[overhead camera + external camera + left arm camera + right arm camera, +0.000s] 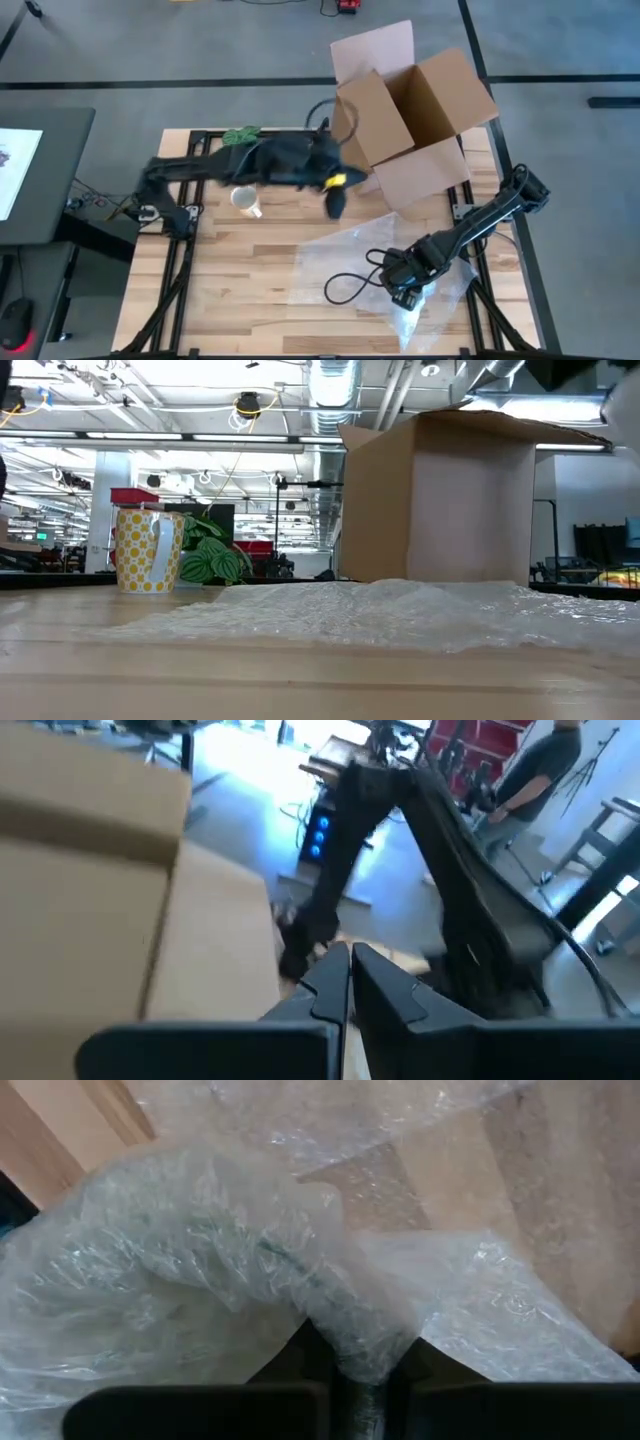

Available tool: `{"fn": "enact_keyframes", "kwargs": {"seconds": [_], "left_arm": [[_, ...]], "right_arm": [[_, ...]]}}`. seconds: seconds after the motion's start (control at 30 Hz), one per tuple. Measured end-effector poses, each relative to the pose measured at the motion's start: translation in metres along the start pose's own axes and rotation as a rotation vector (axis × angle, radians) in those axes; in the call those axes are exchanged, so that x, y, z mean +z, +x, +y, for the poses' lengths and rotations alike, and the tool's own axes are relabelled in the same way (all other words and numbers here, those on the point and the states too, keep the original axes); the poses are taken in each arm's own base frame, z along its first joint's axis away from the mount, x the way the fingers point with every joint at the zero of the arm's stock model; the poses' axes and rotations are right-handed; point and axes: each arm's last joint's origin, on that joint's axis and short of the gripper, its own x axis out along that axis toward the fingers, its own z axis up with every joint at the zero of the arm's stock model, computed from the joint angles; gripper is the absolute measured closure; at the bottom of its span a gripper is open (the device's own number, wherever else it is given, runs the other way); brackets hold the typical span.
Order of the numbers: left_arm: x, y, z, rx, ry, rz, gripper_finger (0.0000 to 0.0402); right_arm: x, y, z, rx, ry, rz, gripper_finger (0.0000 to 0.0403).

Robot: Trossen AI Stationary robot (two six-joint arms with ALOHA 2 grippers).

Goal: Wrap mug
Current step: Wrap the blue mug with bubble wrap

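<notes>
A yellow-dotted white mug [245,201] [149,549] stands upright on the wooden table, left of centre. A clear bubble wrap sheet [370,262] [380,610] lies crumpled on the near right part of the table. My right gripper [405,292] [360,1380] sits on the sheet's near right part, shut on it. My left gripper [335,203] [350,982] hovers between the mug and the cardboard box, fingers shut with nothing between them. My right gripper pinches a gathered bunch of the bubble wrap [355,1342] between its two fingers, several layers crumpled together. The fingers come from above, slanting down. The bunch rises a little at the fingers, while the rest of the sheet [500,1295] lies slack on the table.
An open cardboard box [415,120] [440,500] stands at the far right, flaps up. A green plant [240,135] [210,560] sits at the far edge behind the mug. A black cable [345,285] loops over the wrap. A person stands in the room beyond.
</notes>
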Motion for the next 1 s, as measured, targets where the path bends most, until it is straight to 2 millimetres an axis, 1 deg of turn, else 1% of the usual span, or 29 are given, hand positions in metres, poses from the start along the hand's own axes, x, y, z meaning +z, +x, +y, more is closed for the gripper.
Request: {"fn": "enact_keyframes", "kwargs": {"seconds": [0.07,0.13,0.2,0.27,0.37,0.43,0.6,0.7,0.87,0.93,1.0], "left_arm": [[0.011,0.019,0.009,-0.014,0.011,-0.008,0.0402],[0.016,0.034,0.018,-0.027,0.022,0.009,0.0402],[0.014,0.049,0.026,-0.006,0.039,0.038,0.0402],[0.008,0.057,0.035,0.011,0.041,0.062,0.0402],[0.001,0.056,0.040,0.050,0.018,0.141,0.0402],[0.000,0.049,0.040,0.062,0.011,0.176,0.0402],[-0.002,0.033,0.030,0.061,-0.006,0.244,0.0402],[-0.003,0.026,0.022,0.060,-0.007,0.256,0.0402],[-0.003,0.017,0.010,0.073,0.000,0.258,0.0402],[-0.003,0.013,0.007,0.072,-0.010,0.257,0.0402],[-0.003,0.011,0.005,0.069,-0.024,0.257,0.0402]], "right_arm": [[0.001,0.003,-0.001,0.001,0.000,0.000,0.0391],[0.002,0.007,-0.004,-0.007,-0.005,0.003,0.0391],[0.004,0.014,-0.007,-0.003,-0.018,-0.003,0.0390],[0.007,0.023,-0.010,0.013,-0.034,-0.014,0.0390],[0.007,0.035,-0.017,-0.004,-0.031,-0.005,0.0390],[0.007,0.038,-0.017,0.016,-0.041,-0.016,0.0389],[0.000,0.040,-0.014,0.023,-0.107,-0.043,0.0387],[-0.006,0.041,-0.012,0.012,-0.135,-0.054,0.0377],[-0.012,0.040,-0.010,0.024,-0.162,-0.030,0.0329],[-0.015,0.035,-0.010,0.049,-0.167,-0.020,0.0303],[-0.018,0.026,-0.012,0.071,-0.157,-0.027,0.0273]]}}
